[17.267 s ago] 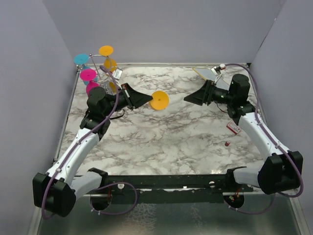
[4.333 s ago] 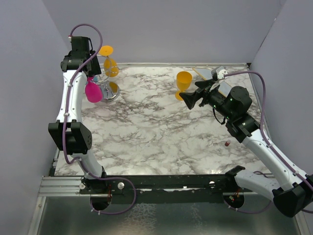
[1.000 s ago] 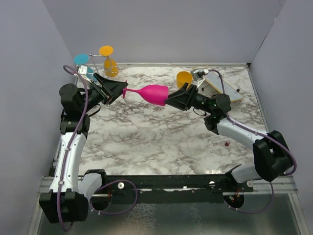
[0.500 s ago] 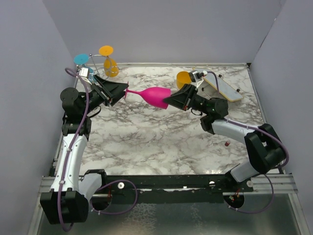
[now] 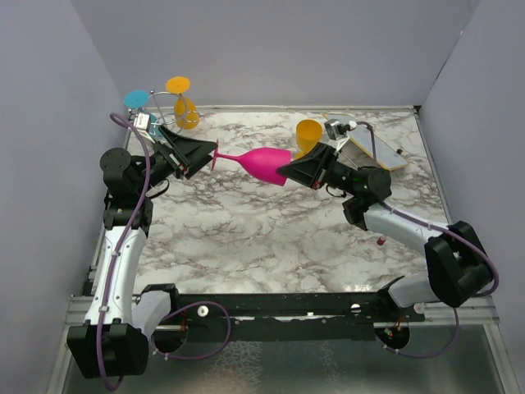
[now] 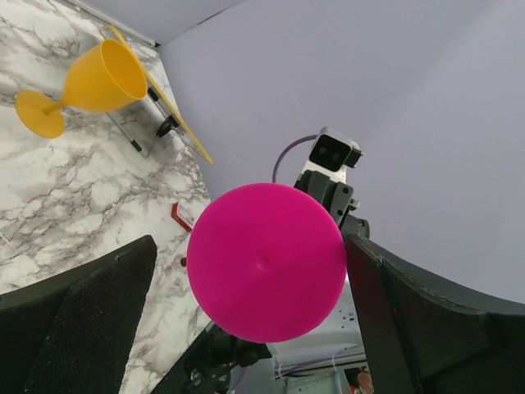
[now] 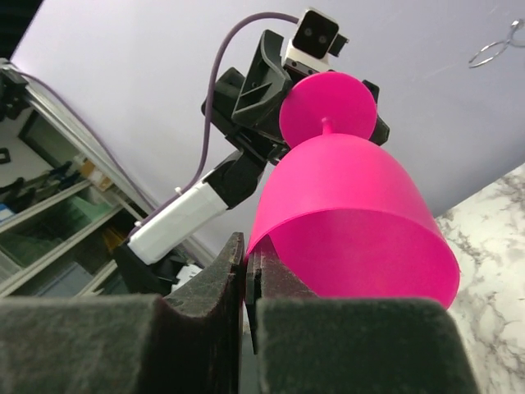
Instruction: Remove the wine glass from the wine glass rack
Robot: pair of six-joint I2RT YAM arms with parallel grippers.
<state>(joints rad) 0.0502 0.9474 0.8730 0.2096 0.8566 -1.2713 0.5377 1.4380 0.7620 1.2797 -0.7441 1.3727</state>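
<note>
A pink wine glass [image 5: 262, 163] hangs on its side above the marble table, foot to the left and bowl to the right. My right gripper [image 5: 284, 171] is shut on the bowl's rim [image 7: 261, 231], one finger inside and one outside. My left gripper [image 5: 212, 155] is open. Its fingers [image 6: 90, 316] stand wide on either side of the round pink foot [image 6: 265, 261] without touching it. The wine glass rack [image 5: 166, 97] stands at the back left corner with a cyan glass [image 5: 135, 99] and an orange glass [image 5: 185, 109] hanging on it. Its base is hidden behind my left arm.
An orange wine glass [image 5: 309, 134] stands upright on the table at the back, behind my right gripper. A flat board with a yellow edge [image 5: 376, 149] lies at the back right. A small red item [image 5: 382, 240] sits near the right arm. Grey walls close in three sides.
My right gripper has shut on the pink bowl's rim. My left gripper has opened wide off the foot. The glass has drifted slightly to the right.
</note>
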